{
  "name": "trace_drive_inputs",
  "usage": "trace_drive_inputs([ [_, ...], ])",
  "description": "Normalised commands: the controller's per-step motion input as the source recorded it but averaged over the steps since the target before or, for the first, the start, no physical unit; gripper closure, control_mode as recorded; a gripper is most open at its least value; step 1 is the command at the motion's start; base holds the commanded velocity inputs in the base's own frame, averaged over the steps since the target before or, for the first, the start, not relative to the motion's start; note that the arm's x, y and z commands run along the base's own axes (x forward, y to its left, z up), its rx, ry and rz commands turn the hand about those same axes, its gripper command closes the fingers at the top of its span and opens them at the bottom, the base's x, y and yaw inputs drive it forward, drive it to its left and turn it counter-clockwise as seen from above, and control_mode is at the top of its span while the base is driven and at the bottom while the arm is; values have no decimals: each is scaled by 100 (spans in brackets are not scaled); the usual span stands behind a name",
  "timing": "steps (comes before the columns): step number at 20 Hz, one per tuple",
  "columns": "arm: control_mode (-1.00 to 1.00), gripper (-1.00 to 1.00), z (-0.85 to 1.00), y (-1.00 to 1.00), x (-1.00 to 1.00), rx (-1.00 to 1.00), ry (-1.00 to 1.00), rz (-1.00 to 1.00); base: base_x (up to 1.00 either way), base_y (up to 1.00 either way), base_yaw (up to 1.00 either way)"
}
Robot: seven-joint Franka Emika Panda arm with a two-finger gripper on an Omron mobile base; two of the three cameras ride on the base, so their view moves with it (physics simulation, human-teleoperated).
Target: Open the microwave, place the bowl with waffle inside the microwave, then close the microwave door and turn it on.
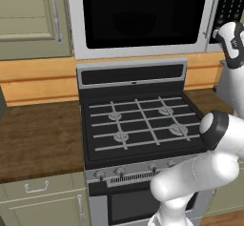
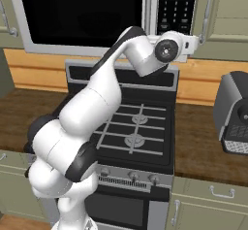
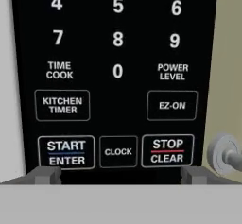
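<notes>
With the wide silver-framed, black-glass microwave door seen shut above the stove, the fully spread, empty end effector is judged to need pressing onto the START/ENTER button of the black button panel.

Wooden counter, dark appliance on it (right side)

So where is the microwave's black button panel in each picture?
Left base view: black button panel at the top right corner, above the arm.
Right base view: top centre-right, beside the black glass microwave door.
Hand view: close up, filling the middle.
Shared landmark: the beige cabinet right of the panel.
</notes>
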Motion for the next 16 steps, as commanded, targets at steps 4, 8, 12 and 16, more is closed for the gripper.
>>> trace_drive_inputs([
  [4,-100,-100,0,-15,17,5,0,0,0,0,0],
  [8,-100,-100,1,-3,9,3,0,0,0,0,0],
  [12,-100,-100,0,0,11,0,0,0,0,0,0],
  [16,-100,-100,2,-3,21,1,0,0,0,0,0],
])
